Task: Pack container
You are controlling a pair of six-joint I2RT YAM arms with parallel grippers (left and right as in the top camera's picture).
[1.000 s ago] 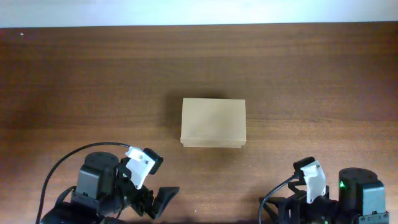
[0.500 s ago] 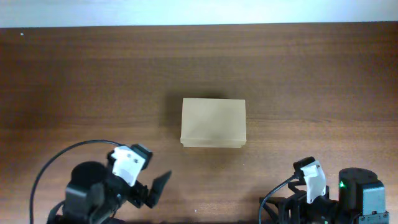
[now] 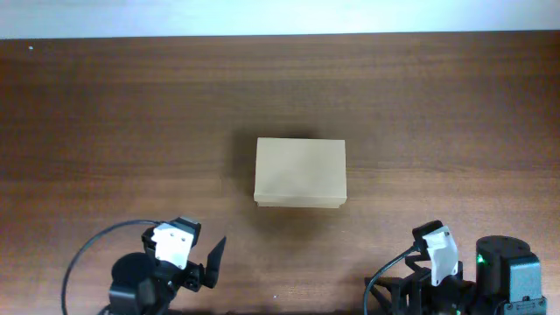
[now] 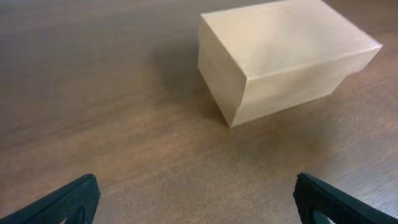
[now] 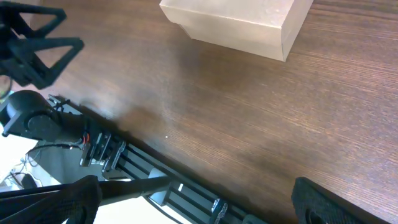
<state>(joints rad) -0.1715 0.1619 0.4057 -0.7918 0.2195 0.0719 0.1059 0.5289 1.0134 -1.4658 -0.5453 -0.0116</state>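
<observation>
One brown cardboard box sat near the middle of the wooden table in the overhead view, with its lid shut and its long side running left to right. The left arm crouched at the near edge, left of the box and well apart from it. A black cable looped off its side. The right arm sat at the near edge on the other side, also well apart from the box.

From the left wrist, the left claw was spread wide and held nothing, with a dark fingertip in each lower corner. The box lay ahead, up and to the right, one corner turned towards the camera, with wood grain showing in between.

From the right wrist, the right claw was likewise spread wide and empty, hanging over the table's near edge. The box lay at the top of the picture, partly cut off. The left claw showed dark in the upper left. Black metal rails and wiring ran below the table edge.
</observation>
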